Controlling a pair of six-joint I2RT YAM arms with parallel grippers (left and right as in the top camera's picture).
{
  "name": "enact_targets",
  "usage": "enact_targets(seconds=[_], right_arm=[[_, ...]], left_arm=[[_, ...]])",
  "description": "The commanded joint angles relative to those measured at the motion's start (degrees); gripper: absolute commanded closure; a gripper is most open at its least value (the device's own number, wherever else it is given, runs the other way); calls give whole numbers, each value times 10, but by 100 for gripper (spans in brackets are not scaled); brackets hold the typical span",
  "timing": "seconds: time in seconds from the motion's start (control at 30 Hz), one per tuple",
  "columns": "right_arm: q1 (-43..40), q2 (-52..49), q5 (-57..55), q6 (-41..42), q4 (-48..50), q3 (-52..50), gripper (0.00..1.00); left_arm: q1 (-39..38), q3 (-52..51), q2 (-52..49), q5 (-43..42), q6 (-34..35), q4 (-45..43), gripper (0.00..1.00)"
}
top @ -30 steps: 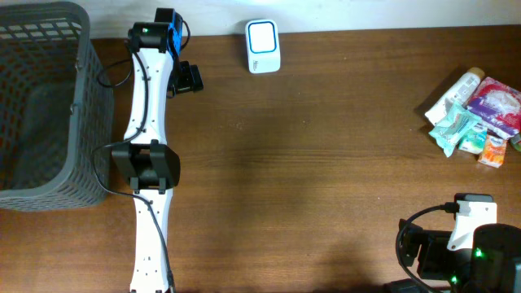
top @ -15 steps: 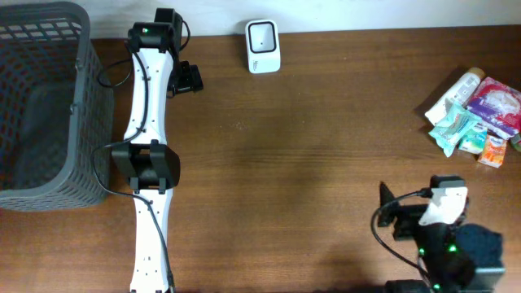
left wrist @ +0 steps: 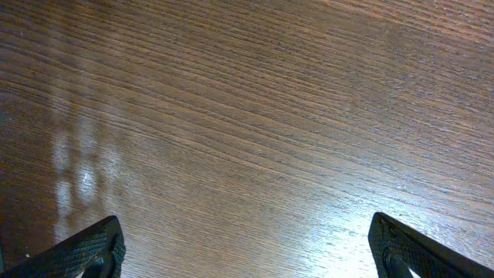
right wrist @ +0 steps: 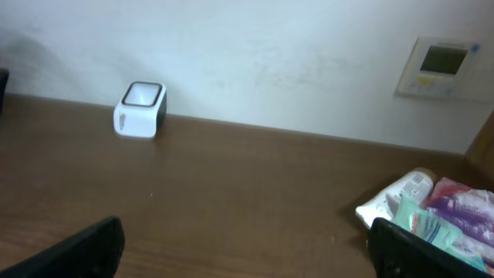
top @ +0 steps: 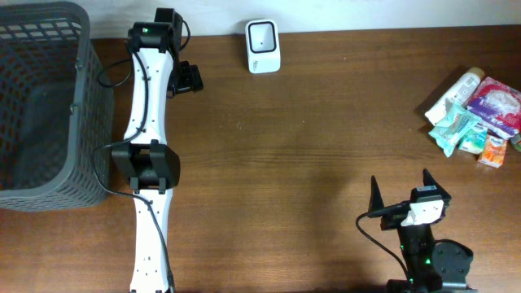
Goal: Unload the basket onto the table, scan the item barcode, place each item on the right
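Wooden bench [top: 309, 146] seen from above. A grey mesh basket [top: 41, 106] sits at far left. Beside it, the left tool [left wrist: 247, 251] is spread wide over bare wood, holding nothing. A white barcode scanner [top: 263, 45] stands at the back edge. At front right, the right tool [top: 400, 191] is spread and empty. The packaged items [top: 476, 118] lie heaped at the far right edge, well apart from both tools.
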State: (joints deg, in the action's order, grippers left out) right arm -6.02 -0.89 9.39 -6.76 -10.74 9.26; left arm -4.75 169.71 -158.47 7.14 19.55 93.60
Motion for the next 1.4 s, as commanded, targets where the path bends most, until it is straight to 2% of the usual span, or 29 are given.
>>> enact_targets(seconds=[0.0, 0.3, 0.4, 0.43, 0.57, 0.7, 0.83, 0.93, 1.37], right_arm=[[-4, 7, 5, -3, 63, -50, 1], [28, 7, -3, 3, 101, -89, 1], [28, 7, -81, 113, 61, -89, 1], [30, 7, -89, 122, 61, -89, 1], [35, 7, -90, 121, 61, -89, 1], [55, 7, -88, 70, 61, -89, 1], [60, 7, -86, 70, 61, -89, 1], [59, 7, -86, 40, 60, -89, 1], [60, 7, -86, 42, 62, -89, 1]], left_arm=[[-1, -2, 19, 6, 6, -1, 1], [-1, -2, 19, 6, 6, -1, 1], [-1, -2, 19, 6, 6, -1, 1], [-1, -2, 19, 7, 6, -1, 1], [-1, -2, 19, 7, 6, -1, 1], [-1, -2, 19, 7, 6, -1, 1], [-1, -2, 19, 6, 6, -1, 1], [-1, -2, 19, 7, 6, -1, 1], [-1, -2, 19, 7, 6, -1, 1]])
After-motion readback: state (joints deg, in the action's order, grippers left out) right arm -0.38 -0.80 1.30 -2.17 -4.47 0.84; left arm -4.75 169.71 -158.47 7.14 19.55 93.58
